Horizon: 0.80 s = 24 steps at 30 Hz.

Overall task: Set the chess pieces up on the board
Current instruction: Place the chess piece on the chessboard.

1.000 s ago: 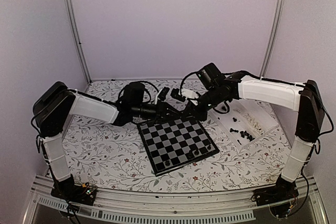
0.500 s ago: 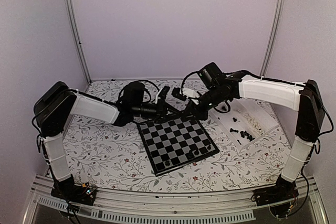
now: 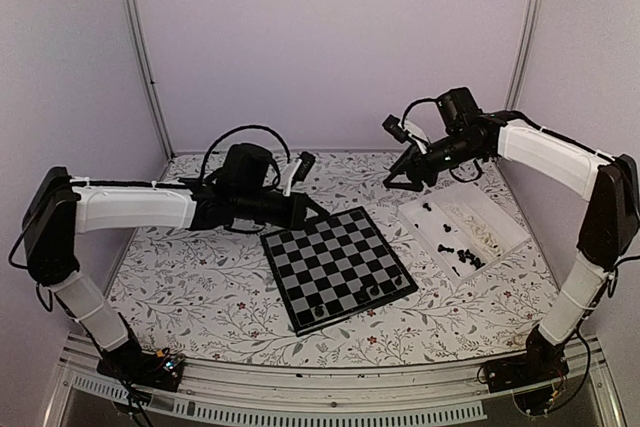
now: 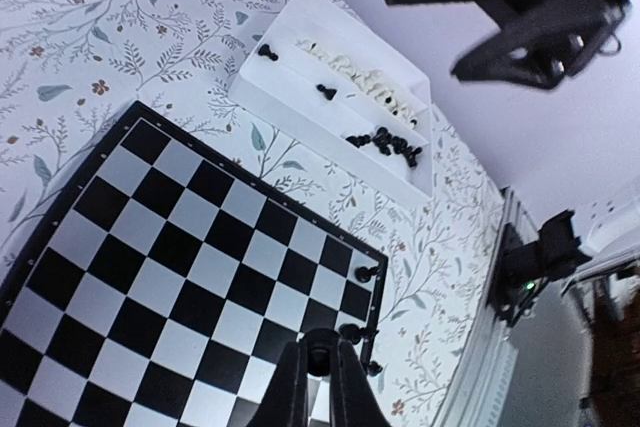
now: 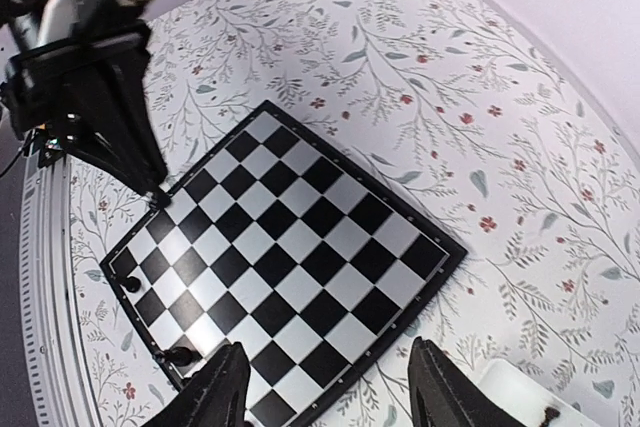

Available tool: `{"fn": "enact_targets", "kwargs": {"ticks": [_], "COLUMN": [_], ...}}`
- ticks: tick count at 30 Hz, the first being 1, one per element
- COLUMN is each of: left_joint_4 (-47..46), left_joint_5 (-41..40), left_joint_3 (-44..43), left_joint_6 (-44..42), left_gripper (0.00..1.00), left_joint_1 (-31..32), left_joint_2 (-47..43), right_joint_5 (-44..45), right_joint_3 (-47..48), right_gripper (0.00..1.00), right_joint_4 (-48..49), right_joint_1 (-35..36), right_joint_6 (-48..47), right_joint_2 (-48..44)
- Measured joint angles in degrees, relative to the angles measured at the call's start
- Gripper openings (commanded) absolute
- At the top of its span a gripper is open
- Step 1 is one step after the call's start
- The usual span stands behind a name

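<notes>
The board (image 3: 335, 265) lies in the middle of the table, turned at an angle, and also shows in the left wrist view (image 4: 190, 247) and the right wrist view (image 5: 290, 247). A few black chess pieces (image 3: 372, 291) stand along its near right edge. My left gripper (image 3: 312, 210) hovers over the board's far side, shut on a small black chess piece (image 4: 320, 359). My right gripper (image 3: 400, 179) is open and empty, raised beyond the board's far corner, its fingers (image 5: 215, 392) wide apart.
A white tray (image 3: 497, 237) at the right holds black pieces (image 3: 462, 255) and cream-white pieces (image 3: 480, 230). It also shows in the left wrist view (image 4: 300, 112). Flowered cloth covers the table. Frame posts stand at the back corners.
The two grippers were close together over the board's far edge. The right gripper has risen and pulled back to the right. The left gripper has drawn back to the left.
</notes>
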State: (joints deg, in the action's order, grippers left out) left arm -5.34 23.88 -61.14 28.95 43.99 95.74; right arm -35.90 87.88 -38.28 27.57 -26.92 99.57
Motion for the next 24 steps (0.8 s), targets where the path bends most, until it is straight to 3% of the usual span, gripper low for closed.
{"fn": "enact_targets", "kwargs": {"ticks": [5,11,24], "left_joint_4": [9.7,17.2,17.9], "left_joint_5": [-11.3,-20.0,-24.6], "left_joint_3": [1.6,7.3,13.9], "left_joint_6": [-9.1,-13.2,-16.2], "left_gripper": [0.0,0.0,0.0], "left_joint_1": [5.3,9.9,16.7], "left_joint_2": [-7.1,-11.3,-9.7], "right_joint_5": [-0.2,4.3,7.0], "right_joint_3": [-8.2,-21.6,-23.4], "right_gripper": [0.59,0.6,0.62], "right_joint_4": [3.8,11.1,16.1], "right_joint_1": [-5.7,-7.9,-7.9], "right_joint_6": [-0.1,-1.4,-2.9], "right_joint_2": [-4.2,-6.7,-9.1]}}
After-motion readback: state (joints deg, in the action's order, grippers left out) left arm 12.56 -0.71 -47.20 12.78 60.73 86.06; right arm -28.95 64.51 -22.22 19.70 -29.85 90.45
